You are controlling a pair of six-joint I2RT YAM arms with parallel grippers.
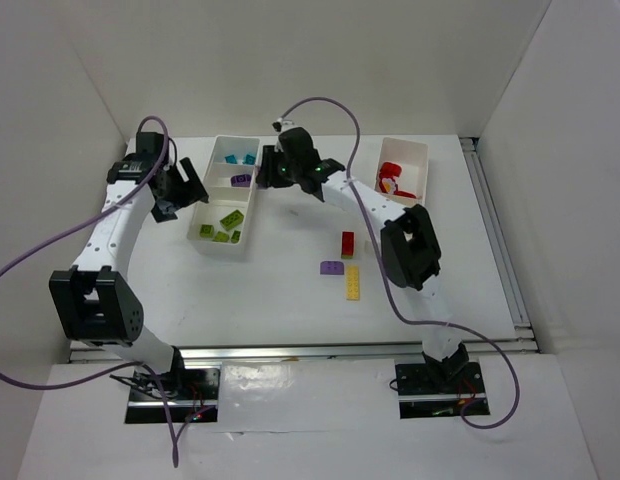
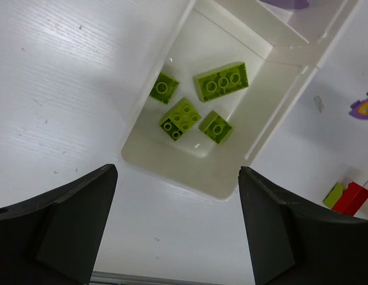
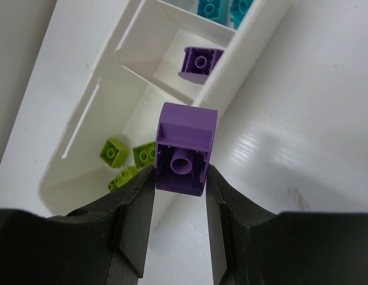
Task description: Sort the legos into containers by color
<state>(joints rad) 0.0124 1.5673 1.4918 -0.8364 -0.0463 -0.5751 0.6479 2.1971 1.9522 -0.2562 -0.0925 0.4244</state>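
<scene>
The right pincer [image 3: 180,175] grips a purple brick [image 3: 187,133], the white tray [image 3: 231,65] just beyond it. The left pincer [image 2: 177,175] is wide open and empty, lime bricks [image 2: 221,81] ahead of it.

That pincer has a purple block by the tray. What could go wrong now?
The purple brick in the right pincer seems to hang over the tray's side wall, nearer the purple compartment than the lime green bricks. Released here, it might strike the wall and bounce out, or join the greens.
</scene>
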